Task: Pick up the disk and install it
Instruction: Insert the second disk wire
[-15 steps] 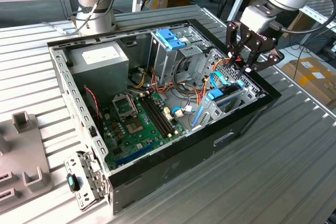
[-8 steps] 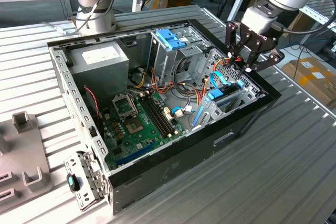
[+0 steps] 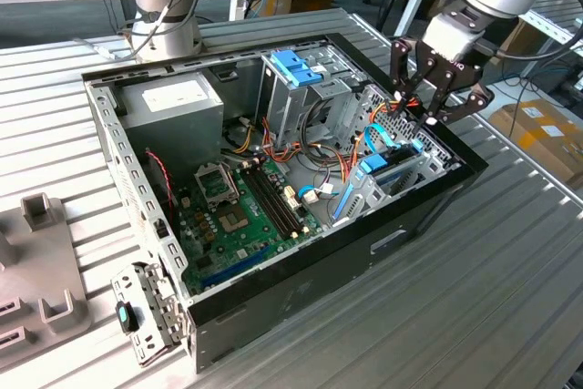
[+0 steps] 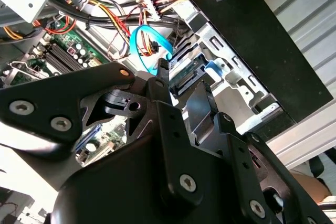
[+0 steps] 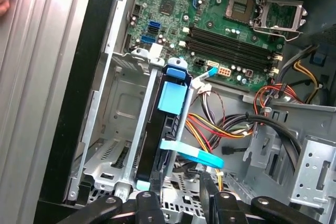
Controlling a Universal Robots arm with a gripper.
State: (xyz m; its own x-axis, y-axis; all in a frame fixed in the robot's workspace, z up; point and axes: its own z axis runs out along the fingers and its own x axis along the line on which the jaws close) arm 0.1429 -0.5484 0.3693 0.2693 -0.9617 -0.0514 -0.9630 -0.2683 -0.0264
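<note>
Two empty jaws stand spread as the gripper point(image 3: 417, 107) hovers above the disk point(image 5: 172, 100), on edge in the drive bay point(image 5: 113, 129) at the exterior view's right end of the case point(image 3: 301, 289); seemingly the pickup step, calling for a straight descent astride its thin edge.

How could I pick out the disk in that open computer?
Find the open computer case lying on the ribbed metal table. At the case corner under the open claw, a metal bay holds the disk standing on edge. It is a thin dark slab framed in light blue plastic, unlike the blue latch atop the tall cage nearby.
</note>
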